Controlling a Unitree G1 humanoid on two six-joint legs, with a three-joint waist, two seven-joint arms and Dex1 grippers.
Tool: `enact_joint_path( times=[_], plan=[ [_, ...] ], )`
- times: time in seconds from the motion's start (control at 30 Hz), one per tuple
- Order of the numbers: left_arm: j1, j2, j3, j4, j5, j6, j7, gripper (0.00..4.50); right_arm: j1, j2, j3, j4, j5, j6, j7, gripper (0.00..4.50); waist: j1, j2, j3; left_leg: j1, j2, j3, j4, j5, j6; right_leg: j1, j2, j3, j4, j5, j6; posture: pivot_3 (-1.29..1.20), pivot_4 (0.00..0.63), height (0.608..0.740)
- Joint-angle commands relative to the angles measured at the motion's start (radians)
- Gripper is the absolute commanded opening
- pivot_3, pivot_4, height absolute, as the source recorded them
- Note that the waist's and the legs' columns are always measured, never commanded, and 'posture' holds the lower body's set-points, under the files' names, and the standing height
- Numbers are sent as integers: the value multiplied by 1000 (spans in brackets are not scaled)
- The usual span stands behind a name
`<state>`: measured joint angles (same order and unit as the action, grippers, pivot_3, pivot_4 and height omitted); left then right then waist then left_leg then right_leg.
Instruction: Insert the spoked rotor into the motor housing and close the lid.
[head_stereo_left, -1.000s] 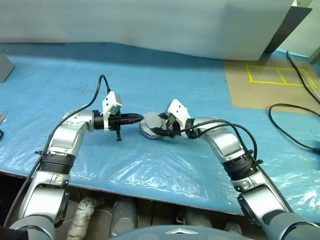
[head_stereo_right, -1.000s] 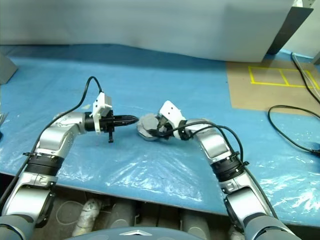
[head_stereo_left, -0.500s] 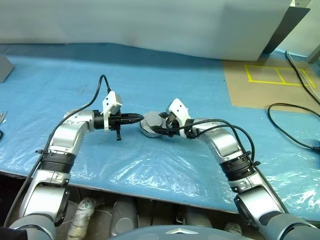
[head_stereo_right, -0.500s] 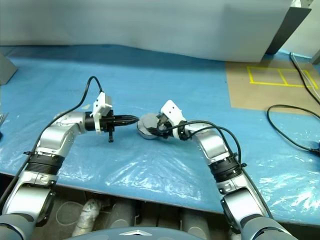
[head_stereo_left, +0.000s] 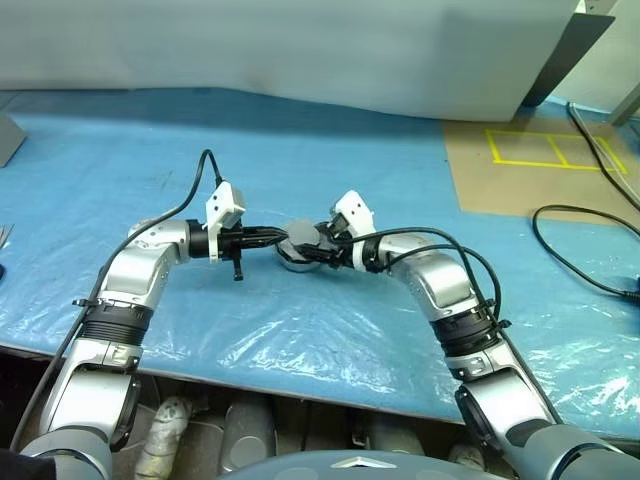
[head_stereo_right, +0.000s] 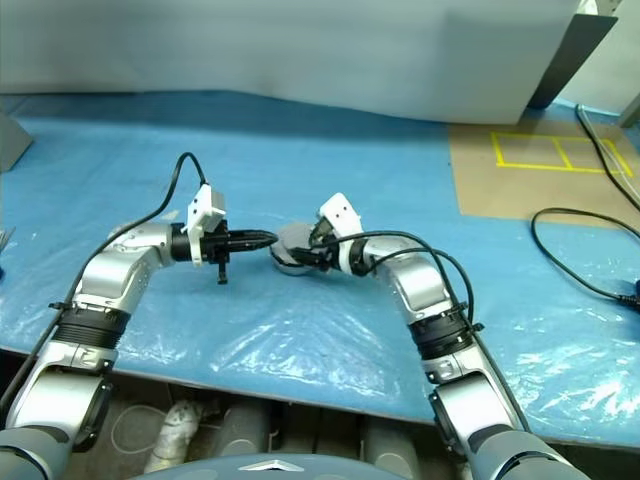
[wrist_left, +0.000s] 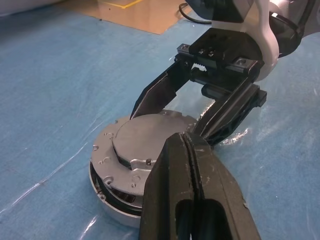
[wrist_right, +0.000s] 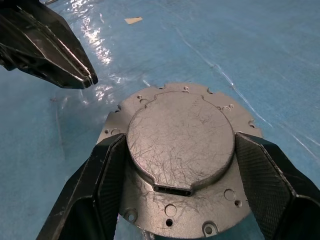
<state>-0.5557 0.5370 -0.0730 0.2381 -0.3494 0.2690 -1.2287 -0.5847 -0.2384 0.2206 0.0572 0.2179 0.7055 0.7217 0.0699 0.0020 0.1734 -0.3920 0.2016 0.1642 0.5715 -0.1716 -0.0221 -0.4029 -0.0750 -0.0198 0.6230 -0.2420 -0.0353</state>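
Our right claw (wrist_right: 175, 200) grips the lid (wrist_right: 180, 140) on the motor housing (wrist_left: 112, 200); our left claw (wrist_left: 187, 145) hovers closed beside it.

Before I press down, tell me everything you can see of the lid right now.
The lid is a round, dull silver metal plate, scratched, with a raised central disc and a flange dotted with small holes; a small slot is cut into the disc's edge. It lies flat on top of the motor housing, on the blue plastic sheet, with a dark gap showing under its rim. The right gripper straddles it, one finger at each side of the raised disc. The left gripper, shut, hovers just beside the rim, apart from it.
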Motion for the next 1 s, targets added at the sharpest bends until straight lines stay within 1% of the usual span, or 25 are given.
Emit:
enact_joint_path(
  times=[0.03, 0.23, 0.33, 0.47, 0.6, 0.7, 0.9, 1.0],
  plan=[
    [-23, -4, 3, -5, -1, -21, -7, 0, -31, -18, -13, -72, 41, 5, 40, 2982, 0, 0, 0, -1, 0, 0, 0, 0, 0, -1, 0, 0, 0, 0, 0, 0, 150, 740],
    [-29, -10, 1, 10, 4, -31, -9, 0, -44, 22, 25, 7, -32, -21, -46, 2982, -1, 0, 0, -4, 0, 0, -1, 0, 0, -4, 0, -1, 0, 0, 0, 0, 150, 740],
    [-29, -10, 2, 12, 3, -32, -9, 0, -42, 47, 26, 14, -33, -7, -65, 2982, -1, 0, 0, -4, 0, 0, -1, 0, 0, -4, 0, -1, 0, 0, 0, 0, 150, 740],
    [-26, -11, 1, 12, 6, -35, -8, 0, -42, 56, 36, 17, -40, 16, -79, 2982, -1, 0, 0, -3, 0, 0, -1, 0, 0, -3, 0, -1, 0, 0, 0, 0, 150, 740],
    [-27, -12, 0, 12, 8, -36, -7, 0, -34, 34, 55, 26, -66, -14, -73, 2982, -1, 0, 0, -3, 0, 0, -1, 0, 0, -3, 0, -1, 1, 0, 0, 0, 150, 740],
    [-27, -13, 0, 10, 8, -36, -9, 0, -31, 16, 40, 26, -60, -22, -61, 2982, 0, 0, 0, -3, 0, 0, -1, 0, 0, -3, 0, -1, 1, 0, 0, 0, 150, 740],
    [-28, -15, 0, 10, 10, -35, -12, 0, -67, 18, -32, -56, 31, -5, -15, 2982, 1, 0, 0, -4, 0, 0, -1, 0, 0, -3, 0, -1, 0, 0, 0, 0, 150, 740],
    [-32, -18, -1, 12, 10, -34, -13, 0, -78, 24, -50, -64, 57, 3, -7, 2982, 1, 0, 0, -4, 0, 0, -1, 0, 0, -4, 0, -1, 0, 0, 0, 0, 150, 740]
  ],
)
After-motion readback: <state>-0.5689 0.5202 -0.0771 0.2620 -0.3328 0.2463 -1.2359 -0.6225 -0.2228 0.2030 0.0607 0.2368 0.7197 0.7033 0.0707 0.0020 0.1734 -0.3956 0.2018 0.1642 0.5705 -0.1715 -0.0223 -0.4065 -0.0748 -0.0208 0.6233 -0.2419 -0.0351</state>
